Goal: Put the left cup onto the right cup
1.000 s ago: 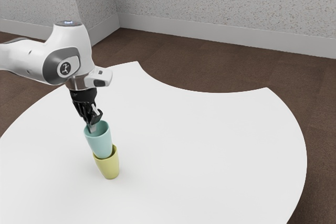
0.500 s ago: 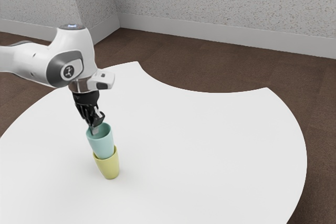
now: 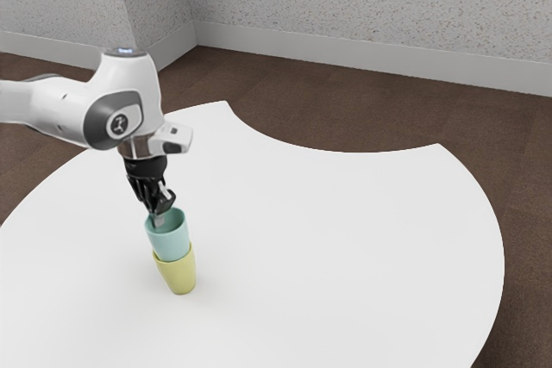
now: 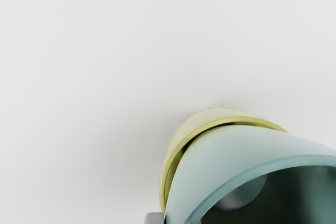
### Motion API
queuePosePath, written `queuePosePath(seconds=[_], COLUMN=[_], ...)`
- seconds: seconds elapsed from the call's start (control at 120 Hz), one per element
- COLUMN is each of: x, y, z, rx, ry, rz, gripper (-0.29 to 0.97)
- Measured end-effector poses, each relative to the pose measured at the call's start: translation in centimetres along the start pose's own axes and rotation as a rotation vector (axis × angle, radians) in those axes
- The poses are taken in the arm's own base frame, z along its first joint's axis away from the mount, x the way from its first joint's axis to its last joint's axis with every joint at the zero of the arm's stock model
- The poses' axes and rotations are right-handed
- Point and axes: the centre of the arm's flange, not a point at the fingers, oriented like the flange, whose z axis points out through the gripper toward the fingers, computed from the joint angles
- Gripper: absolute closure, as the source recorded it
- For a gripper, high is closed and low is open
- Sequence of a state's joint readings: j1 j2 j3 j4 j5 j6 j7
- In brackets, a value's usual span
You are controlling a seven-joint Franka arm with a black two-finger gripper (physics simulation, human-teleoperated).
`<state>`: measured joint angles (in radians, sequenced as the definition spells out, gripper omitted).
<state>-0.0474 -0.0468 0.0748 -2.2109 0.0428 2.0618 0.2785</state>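
The teal cup sits nested in the yellow cup, its body sunk into the yellow rim and only its upper part standing proud, leaning very slightly. The claw is clamped on the teal cup's rim, on the side of the yellow cup nearer the arm, with one finger inside the wall and one outside. The stacking looks all but done, so the step in hand is probably the release. It would go best by parting the fingers without any sideways drag, then rising straight up from the yellow cup until the inner finger clears the teal rim. A tilted or swinging exit could tip the pair, since the stack is tall on a narrow base. There is plenty of room. The table lies bare all round the yellow cup, its curved edges and the brown floor are well apart from it, and nothing stands above the stack but the arm.
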Motion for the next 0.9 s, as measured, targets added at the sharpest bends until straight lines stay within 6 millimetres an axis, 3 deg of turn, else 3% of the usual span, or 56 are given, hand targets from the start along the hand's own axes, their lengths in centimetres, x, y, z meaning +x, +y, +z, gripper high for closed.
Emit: queuePosePath(seconds=[0.258, 0.6, 0.9], x=[0.2, 0.2, -0.2], y=[0.1, 0.3, 0.4], z=[0.3, 0.0, -1.5], rx=[-0.002, -0.005, 0.0], ry=[0.001, 0.007, 0.035], rz=[0.001, 0.008, 0.011], gripper=[0.74, 0.24, 0.07])
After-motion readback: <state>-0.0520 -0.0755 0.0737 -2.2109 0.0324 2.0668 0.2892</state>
